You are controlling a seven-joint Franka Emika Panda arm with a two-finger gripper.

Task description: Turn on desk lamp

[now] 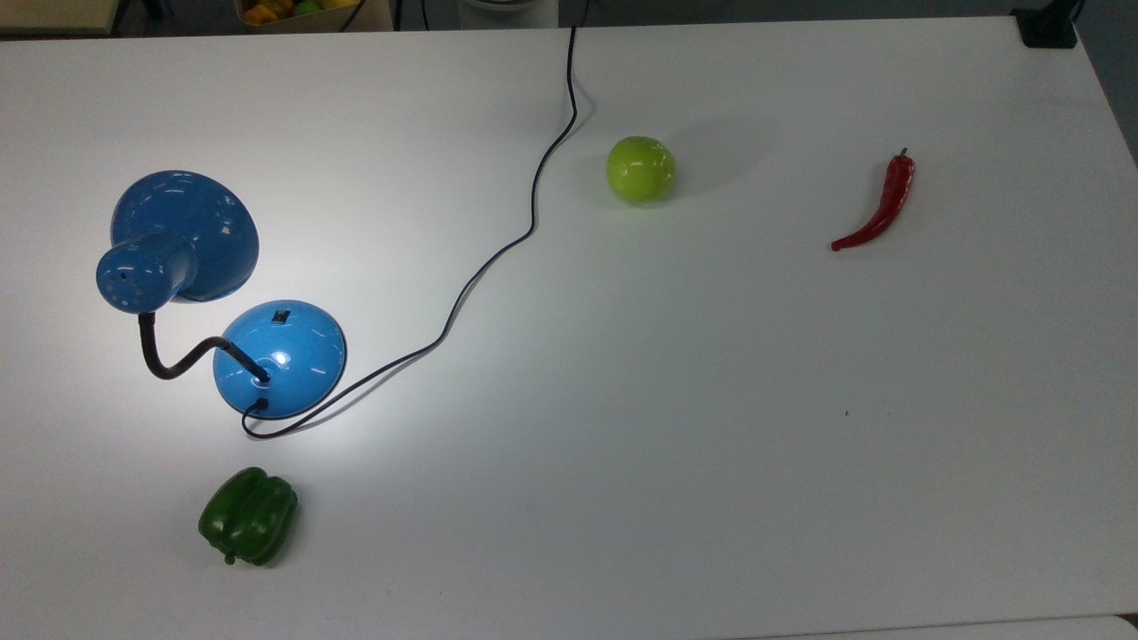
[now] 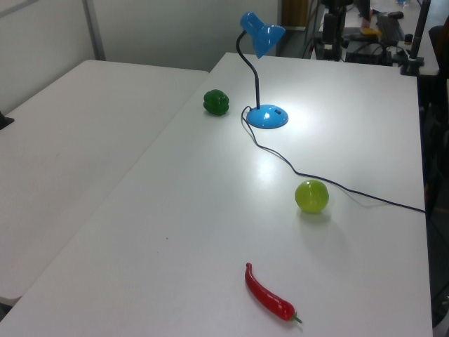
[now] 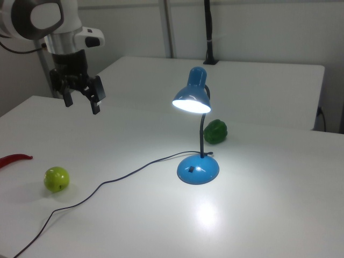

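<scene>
The desk lamp (image 3: 196,134) stands on the white table (image 3: 258,215) beside a green pepper (image 3: 215,131), its shade glowing and a bright pool lighting the tabletop, so the job looks done. The claw (image 3: 81,99) hangs high and well apart from it, fingers spread, holding nothing.
</scene>
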